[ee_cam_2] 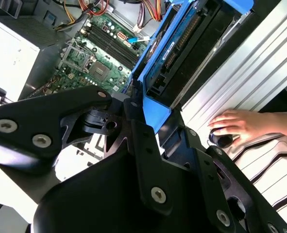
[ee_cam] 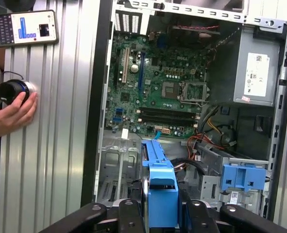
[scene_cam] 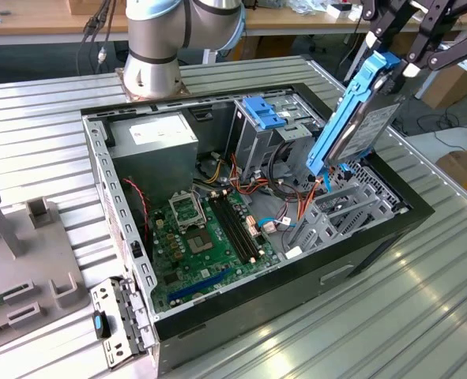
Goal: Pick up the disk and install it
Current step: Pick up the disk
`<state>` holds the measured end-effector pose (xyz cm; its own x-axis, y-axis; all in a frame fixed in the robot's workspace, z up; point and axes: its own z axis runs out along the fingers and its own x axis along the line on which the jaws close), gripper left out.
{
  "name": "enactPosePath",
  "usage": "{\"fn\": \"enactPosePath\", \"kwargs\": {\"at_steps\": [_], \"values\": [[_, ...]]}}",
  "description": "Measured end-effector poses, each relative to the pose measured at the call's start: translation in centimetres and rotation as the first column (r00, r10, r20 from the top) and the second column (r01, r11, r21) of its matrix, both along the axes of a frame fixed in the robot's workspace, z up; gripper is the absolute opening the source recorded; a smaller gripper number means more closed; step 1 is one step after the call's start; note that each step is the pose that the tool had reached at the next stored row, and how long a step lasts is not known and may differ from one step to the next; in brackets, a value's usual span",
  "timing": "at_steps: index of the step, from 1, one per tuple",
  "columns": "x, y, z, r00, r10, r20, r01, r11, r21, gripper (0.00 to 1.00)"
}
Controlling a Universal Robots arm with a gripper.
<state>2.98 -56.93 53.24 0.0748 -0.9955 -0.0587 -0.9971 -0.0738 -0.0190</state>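
We hold the disk (scene_cam: 358, 126) on edge in its blue carrier, clamped by the end effector (scene_cam: 393, 65), above the open computer case (scene_cam: 107, 185) (pickup done, we judge); installing calls for squaring it up before lowering.

I work under bright, even light. Glare streaks the ribbed table (scene_cam: 423, 308) in the exterior view. In the second wrist view my gripper (ee_cam_2: 155, 119) reads near-black; the disk (ee_cam_2: 182, 53) is shaded.
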Motion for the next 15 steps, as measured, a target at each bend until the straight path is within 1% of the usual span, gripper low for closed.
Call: {"fn": "enactPosePath", "kwargs": {"at_steps": [4,7,8,12,13,15], "values": [[0.07,-0.01,0.0,1.0,0.0,0.0,0.0,1.0,0.0,0.37],[0.94,-0.18,-0.03,1.0,-0.002,-0.0004,0.002,1.0,-0.0018,0.37],[1.28,-0.58,-0.13,1.0,-0.004,-0.0005,0.004,1.0,-0.0018,0.37],[1.46,-1.37,-0.35,0.9999,-0.01,-0.0005,0.01,0.9999,-0.0018,0.37],[1.46,-1.72,-0.49,0.9999,-0.017,-0.0005,0.017,0.9999,-0.0018,0.37],[1.46,-2.08,-0.74,0.9993,-0.037,-0.0005,0.037,0.9993,-0.0015,0.37]]}}
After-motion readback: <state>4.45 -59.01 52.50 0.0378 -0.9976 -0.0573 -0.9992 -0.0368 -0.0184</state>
